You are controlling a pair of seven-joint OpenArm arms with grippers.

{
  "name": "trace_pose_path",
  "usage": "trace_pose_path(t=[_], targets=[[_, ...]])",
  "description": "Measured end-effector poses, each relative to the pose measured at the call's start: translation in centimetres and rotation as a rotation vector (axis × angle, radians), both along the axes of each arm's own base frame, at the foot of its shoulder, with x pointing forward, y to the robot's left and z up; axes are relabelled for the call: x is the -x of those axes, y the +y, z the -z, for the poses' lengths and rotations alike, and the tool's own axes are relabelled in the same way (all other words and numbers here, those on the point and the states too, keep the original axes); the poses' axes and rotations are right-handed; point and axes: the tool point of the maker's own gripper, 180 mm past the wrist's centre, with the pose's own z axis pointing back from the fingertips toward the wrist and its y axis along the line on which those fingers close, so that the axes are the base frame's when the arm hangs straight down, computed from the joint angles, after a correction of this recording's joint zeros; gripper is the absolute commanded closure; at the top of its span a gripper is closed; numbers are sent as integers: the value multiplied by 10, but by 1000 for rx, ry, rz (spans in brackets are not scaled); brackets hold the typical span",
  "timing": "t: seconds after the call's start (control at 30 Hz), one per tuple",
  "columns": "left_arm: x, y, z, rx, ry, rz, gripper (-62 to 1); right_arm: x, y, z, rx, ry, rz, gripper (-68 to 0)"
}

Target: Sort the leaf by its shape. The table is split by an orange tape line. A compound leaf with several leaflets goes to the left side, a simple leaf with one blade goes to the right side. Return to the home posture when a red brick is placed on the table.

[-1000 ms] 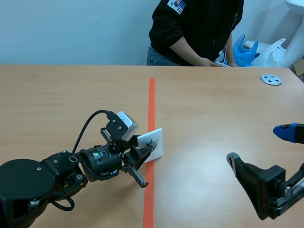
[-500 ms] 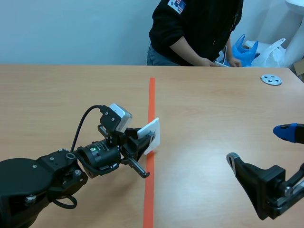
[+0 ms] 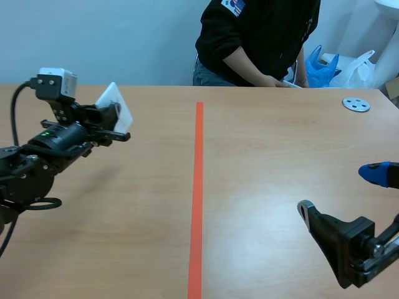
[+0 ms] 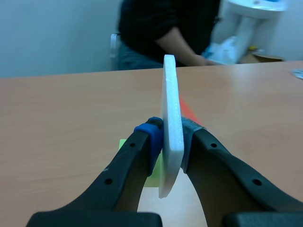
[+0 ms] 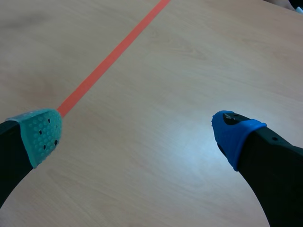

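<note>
My left gripper is raised over the left half of the table, shut on a white card that carries the leaf. In the left wrist view the white card stands edge-on between the fingers of my left gripper, so the leaf picture is hidden. The orange tape line runs down the middle of the table. My right gripper rests low at the right front, open. In the right wrist view my right gripper holds nothing, with only bare table and the orange tape line ahead of it.
A person in a black top sits across the table, hands at the far edge. A round grey metal disc lies at the far right. Blue and white plastic bags sit beyond the table's right corner.
My left arm has lifted the white card off the tape line and swung it far to the left and upward. The right arm has not moved.
</note>
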Motion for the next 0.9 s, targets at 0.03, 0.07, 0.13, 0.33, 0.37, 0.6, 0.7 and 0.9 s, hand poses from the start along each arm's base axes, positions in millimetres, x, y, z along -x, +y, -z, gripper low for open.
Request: trace_pose_path(t=[0.03, 0.07, 0.13, 0.33, 0.37, 0.6, 0.7, 0.9], targets=[[-2, 10, 0, -13, 4, -26, -40, 0, 0, 0, 0, 0, 0, -679], [-3, 20, 0, -28, 7, -55, -40, 0, 0, 0, 0, 0, 0, -679], [-4, 38, 1, -49, 16, -93, -40, 0, 0, 0, 0, 0, 0, -679], [2, 85, 28, -97, 91, -199, -40, 0, 0, 0, 0, 0, 0, -679], [4, 93, 34, -85, 111, -226, -40, 0, 0, 0, 0, 0, 0, -679], [17, 132, 63, -13, 175, -360, -40, 0, 0, 0, 0, 0, 0, -679], [20, 137, 69, -17, 191, -376, -40, 0, 0, 0, 0, 0, 0, -679], [24, 142, 77, -15, 193, -405, -43, 0, 0, 0, 0, 0, 0, -679]])
